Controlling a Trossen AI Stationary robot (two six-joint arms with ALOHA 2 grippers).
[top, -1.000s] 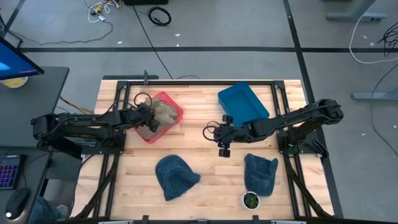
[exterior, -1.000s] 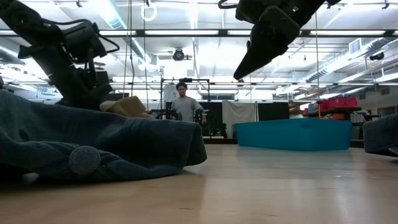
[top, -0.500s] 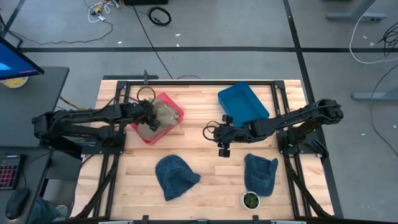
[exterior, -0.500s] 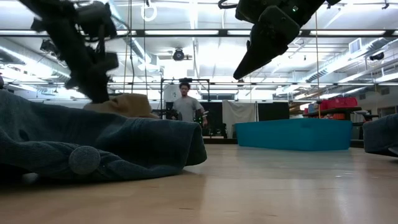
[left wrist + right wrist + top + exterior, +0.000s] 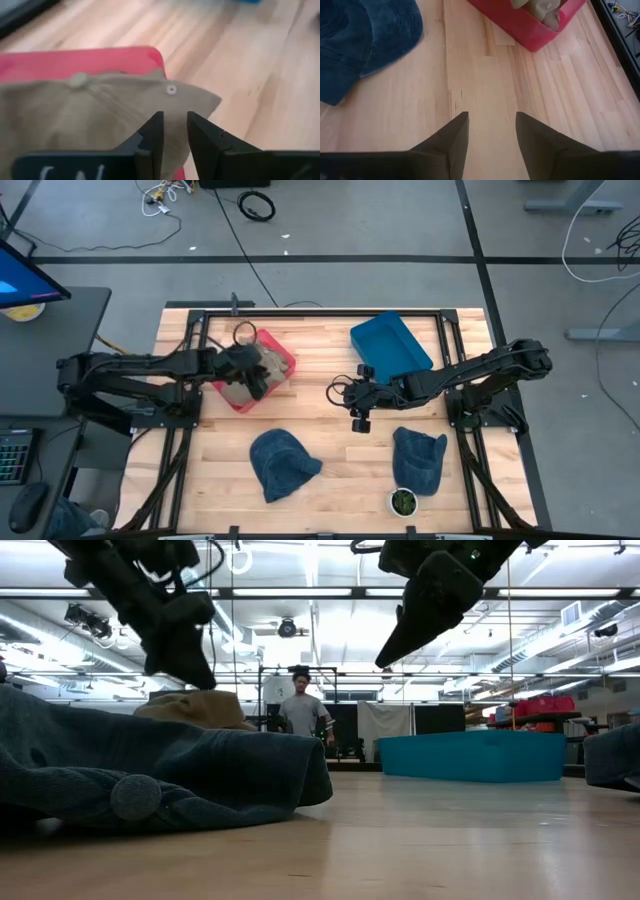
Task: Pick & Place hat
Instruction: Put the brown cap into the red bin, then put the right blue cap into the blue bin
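A tan hat (image 5: 268, 360) lies in the red bin (image 5: 272, 338) at the table's far left; the left wrist view shows its crown (image 5: 90, 110). My left gripper (image 5: 258, 383) hovers just above the hat (image 5: 190, 708), open by a narrow gap (image 5: 175, 125). A blue hat (image 5: 283, 463) lies flat near the table's near edge. A second blue hat (image 5: 418, 460) lies to its right. My right gripper (image 5: 358, 420) waits open (image 5: 491, 130) above the table's middle, holding nothing.
A blue bin (image 5: 390, 345) stands at the far side, right of centre. A small round green thing (image 5: 403, 501) sits at the near edge beside the right blue hat. Bare wood lies between the bins and the hats. A person (image 5: 300, 710) stands in the room beyond.
My left gripper has risen from beside the tan hat and moved toward the table's right, ending above the hat in the red bin. The right arm has kept still.
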